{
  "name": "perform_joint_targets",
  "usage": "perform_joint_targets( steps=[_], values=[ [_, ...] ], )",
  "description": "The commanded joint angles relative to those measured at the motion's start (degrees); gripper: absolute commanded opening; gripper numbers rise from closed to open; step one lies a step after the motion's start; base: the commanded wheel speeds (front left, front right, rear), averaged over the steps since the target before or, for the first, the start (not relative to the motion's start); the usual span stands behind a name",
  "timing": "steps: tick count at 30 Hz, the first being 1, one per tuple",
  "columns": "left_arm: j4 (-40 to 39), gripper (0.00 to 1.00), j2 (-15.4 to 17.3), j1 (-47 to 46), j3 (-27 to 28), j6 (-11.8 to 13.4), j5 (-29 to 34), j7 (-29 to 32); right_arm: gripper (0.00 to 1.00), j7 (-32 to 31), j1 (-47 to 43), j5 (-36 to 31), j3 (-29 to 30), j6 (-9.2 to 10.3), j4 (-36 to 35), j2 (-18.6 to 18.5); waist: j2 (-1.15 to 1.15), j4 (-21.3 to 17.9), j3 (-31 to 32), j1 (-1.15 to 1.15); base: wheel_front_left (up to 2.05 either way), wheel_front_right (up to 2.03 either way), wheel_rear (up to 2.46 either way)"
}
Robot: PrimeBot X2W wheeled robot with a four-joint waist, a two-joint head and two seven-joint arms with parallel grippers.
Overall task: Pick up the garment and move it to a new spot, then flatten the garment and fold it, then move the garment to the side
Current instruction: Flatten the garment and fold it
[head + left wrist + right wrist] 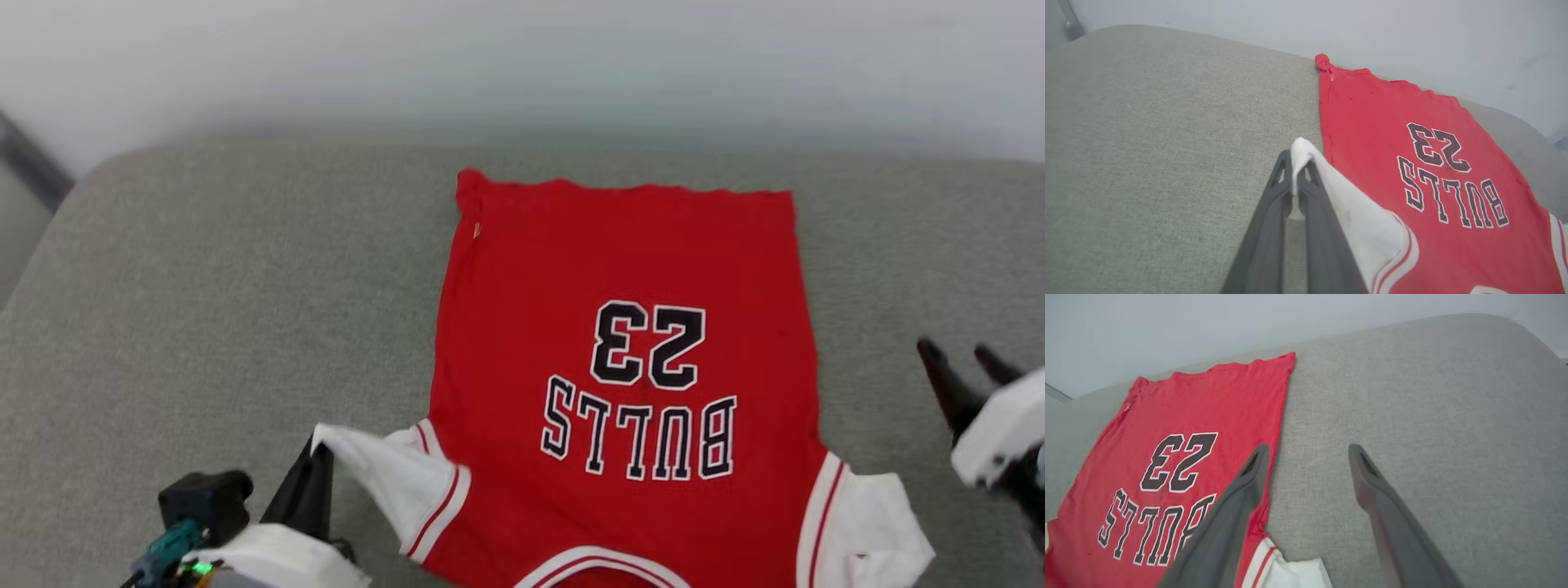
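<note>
A pale wall (522,65) stood behind a grey fabric surface (204,327) with rounded far corners. The red shirt (555,286) lay spread flat on it, print side up, with the hem toward the wall and the neck toward the robot. The black "BULLS 23" lettering (645,392) therefore read upside down in the head view. The left arm came in low at the lower left, and its tool (317,453) angled toward the shirt. Its two dark fingers were pressed together on the outer edge of the white sleeve (392,478) on that side, which rose to a point at the grip. The left wrist view gave that grip at close range: white cloth ran up between the fingertips (1306,167) and bunched just above them. It also showed the far hem corner (1323,61) curled into a small knot. The right arm sat at the right edge of the head view with its wrist tilted. Its tool (955,353) was over bare surface near the shirt's side, fingers apart and empty. The right wrist view showed how wide that gap was, with grey fabric between the fingers and one finger (1249,477) crossing the shirt's side edge; whether it touched could not be told. The other white sleeve (878,523) lay slack on the surface. The head view also took in the striped neck trim (604,567) at its bottom edge.
</note>
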State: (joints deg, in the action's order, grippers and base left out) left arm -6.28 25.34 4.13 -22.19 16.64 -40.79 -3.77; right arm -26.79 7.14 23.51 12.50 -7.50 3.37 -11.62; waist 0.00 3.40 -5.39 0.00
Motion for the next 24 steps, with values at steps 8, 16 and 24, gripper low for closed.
perform_joint_targets(
  steps=[8, 16, 24],
  values=[
    [-2.97, 0.0, -3.31, -10.0, -2.09, -3.0, 2.86, -3.72, 1.0, -4.39, 25.59, 1.26, -1.39, 0.02, 17.3, -8.27, 0.0, 8.51, -14.37, 0.0, 0.0, 0.0, 0.0],
    [-2.36, 0.0, -6.55, -16.64, -4.44, -6.64, 3.7, -6.49, 1.0, -14.61, 42.32, -1.11, -3.79, 0.01, 25.76, -14.48, 0.0, 13.65, -22.83, 0.0, 0.0, 0.0, 0.0],
    [-0.32, 0.0, -7.93, -20.58, -5.7, -9.13, 4.44, -8.13, 1.0, -23.18, 50.71, -5.77, -2.37, 0.02, 31.69, -13.6, 0.0, 15.53, -28.03, 0.0, 0.0, 0.0, 0.0]
  ],
)
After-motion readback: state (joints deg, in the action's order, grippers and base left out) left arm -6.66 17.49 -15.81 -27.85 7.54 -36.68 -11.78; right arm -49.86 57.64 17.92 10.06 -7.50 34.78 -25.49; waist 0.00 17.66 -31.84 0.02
